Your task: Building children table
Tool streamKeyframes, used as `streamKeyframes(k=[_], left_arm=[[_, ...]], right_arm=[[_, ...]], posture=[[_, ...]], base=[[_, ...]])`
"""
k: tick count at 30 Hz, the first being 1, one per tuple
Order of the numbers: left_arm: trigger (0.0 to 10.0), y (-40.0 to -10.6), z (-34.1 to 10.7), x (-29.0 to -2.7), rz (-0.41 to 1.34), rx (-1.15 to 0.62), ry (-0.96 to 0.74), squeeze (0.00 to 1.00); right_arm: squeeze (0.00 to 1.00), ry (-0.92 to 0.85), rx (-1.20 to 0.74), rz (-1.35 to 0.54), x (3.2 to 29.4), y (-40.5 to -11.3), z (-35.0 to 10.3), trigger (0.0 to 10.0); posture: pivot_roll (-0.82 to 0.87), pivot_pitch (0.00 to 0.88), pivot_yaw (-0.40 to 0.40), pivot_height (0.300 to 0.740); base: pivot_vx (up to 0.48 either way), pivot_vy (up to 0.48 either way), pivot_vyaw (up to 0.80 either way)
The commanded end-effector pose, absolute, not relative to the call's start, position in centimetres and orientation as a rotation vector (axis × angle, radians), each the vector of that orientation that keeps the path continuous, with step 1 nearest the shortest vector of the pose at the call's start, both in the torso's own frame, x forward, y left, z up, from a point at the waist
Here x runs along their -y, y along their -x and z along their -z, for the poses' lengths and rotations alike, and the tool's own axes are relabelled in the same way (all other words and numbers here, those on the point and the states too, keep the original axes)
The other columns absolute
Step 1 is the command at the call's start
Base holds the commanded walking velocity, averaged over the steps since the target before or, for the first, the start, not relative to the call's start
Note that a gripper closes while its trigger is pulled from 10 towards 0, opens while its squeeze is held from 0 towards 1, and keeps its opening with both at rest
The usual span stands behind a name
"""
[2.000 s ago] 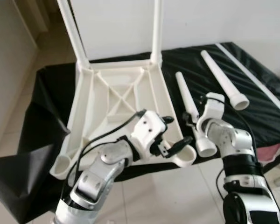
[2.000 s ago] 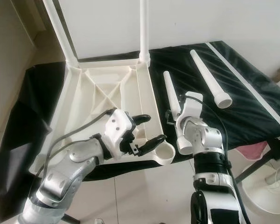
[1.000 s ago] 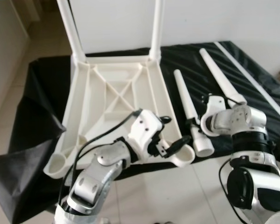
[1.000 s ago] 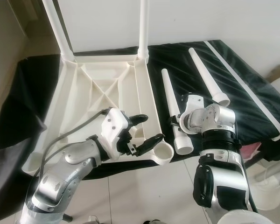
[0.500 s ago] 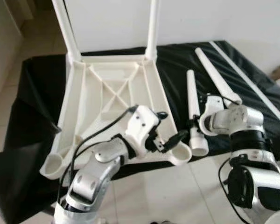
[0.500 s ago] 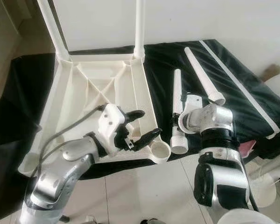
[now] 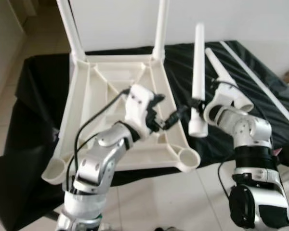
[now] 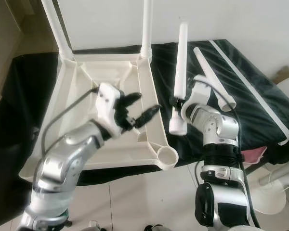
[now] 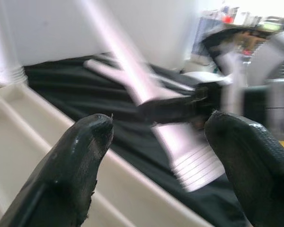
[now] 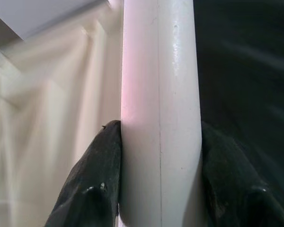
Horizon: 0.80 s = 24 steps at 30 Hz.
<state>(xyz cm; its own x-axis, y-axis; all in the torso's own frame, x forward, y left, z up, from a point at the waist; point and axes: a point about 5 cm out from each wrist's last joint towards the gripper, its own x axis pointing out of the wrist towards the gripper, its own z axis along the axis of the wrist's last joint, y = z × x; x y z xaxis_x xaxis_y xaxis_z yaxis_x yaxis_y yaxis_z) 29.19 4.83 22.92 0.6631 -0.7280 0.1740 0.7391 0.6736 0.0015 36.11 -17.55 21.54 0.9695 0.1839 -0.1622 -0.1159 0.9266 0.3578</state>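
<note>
A white plastic children's table top (image 7: 111, 115) lies upside down on a black-draped surface, with two legs (image 7: 160, 29) standing in its far corners. My right gripper (image 7: 192, 105) is shut on a third white leg (image 7: 197, 72), held nearly upright above the black cloth beside the table's right rim, wide threaded end down. The right wrist view shows the leg (image 10: 161, 113) clamped between both fingers (image 10: 92, 189). My left gripper (image 7: 164, 113) is open over the table's right rim, reaching toward the held leg's lower end (image 9: 194, 161). An empty round socket (image 7: 188, 158) sits at the near right corner.
A fourth white leg (image 7: 226, 82) lies on the black cloth to the right. A long white strip (image 7: 260, 82) runs along the cloth's far right edge. Another empty socket (image 7: 53, 171) is at the near left corner. Tiled floor lies below.
My right gripper has lifted the leg off the cloth and tilted it upright. My left gripper has risen from the near socket and moved toward the leg.
</note>
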Motion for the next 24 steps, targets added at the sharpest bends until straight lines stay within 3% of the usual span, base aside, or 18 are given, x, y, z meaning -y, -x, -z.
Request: streamKeyframes(k=[1,4,10,11,12,13,14,19,20,24], left_arm=[[10.0,-29.7,-22.6,-4.9,0.788,0.138,0.062,0.00],[10.0,-31.5,-22.7,-4.6,0.725,0.116,0.024,0.00],[10.0,-33.0,-24.0,-3.9,0.672,0.125,0.001,0.00],[10.0,-33.5,-24.3,-3.8,0.668,0.129,-0.002,0.00],[10.0,-33.5,-24.3,-3.8,0.668,0.129,-0.002,0.00],[10.0,-33.9,-24.6,-3.7,0.663,0.132,-0.008,0.00],[10.0,-34.3,-24.9,-3.6,0.658,0.130,-0.008,0.00],[10.0,-35.5,-25.6,-3.3,0.634,0.117,-0.003,0.00],[10.0,-36.1,-26.0,-3.3,0.617,0.113,-0.011,0.00],[10.0,-37.9,-26.7,-3.8,0.565,0.091,-0.090,0.00]], right_arm=[[0.00,-0.382,-0.110,-0.182,17.8,-35.8,-22.2,10.0],[0.00,-0.330,0.065,-0.252,17.6,-35.0,-23.6,10.0],[0.00,-0.300,0.185,-0.309,16.9,-33.6,-24.5,10.0],[0.00,-0.291,0.215,-0.334,16.5,-33.2,-24.6,4.4],[0.00,-0.291,0.215,-0.334,16.5,-33.2,-24.6,4.4],[0.00,-0.284,0.235,-0.347,16.3,-32.9,-24.7,2.9],[0.00,-0.267,0.257,-0.371,16.0,-32.6,-24.7,0.0],[0.00,-0.265,0.303,-0.427,15.2,-31.8,-24.6,0.0],[0.00,-0.263,0.300,-0.439,14.9,-31.7,-24.5,10.0],[0.00,-0.262,0.285,-0.477,14.3,-31.4,-24.1,10.0]], posture=[[0.01,0.081,-0.048,0.740],[0.01,0.063,-0.051,0.740],[0.00,0.054,-0.046,0.740],[0.00,0.054,-0.046,0.740],[0.00,0.054,-0.046,0.740],[0.00,0.052,-0.043,0.740],[0.00,0.050,-0.042,0.740],[-0.01,0.047,-0.039,0.740],[-0.01,0.042,-0.035,0.740],[-0.02,0.030,-0.025,0.740]], base=[[0.000,0.000,0.00],[0.000,0.000,0.00],[0.000,0.000,0.00],[0.000,0.000,0.00],[0.000,0.000,0.00],[0.000,0.000,0.00],[0.000,0.000,0.00],[0.000,0.000,0.00],[0.000,0.000,0.00],[0.000,0.000,0.00]])
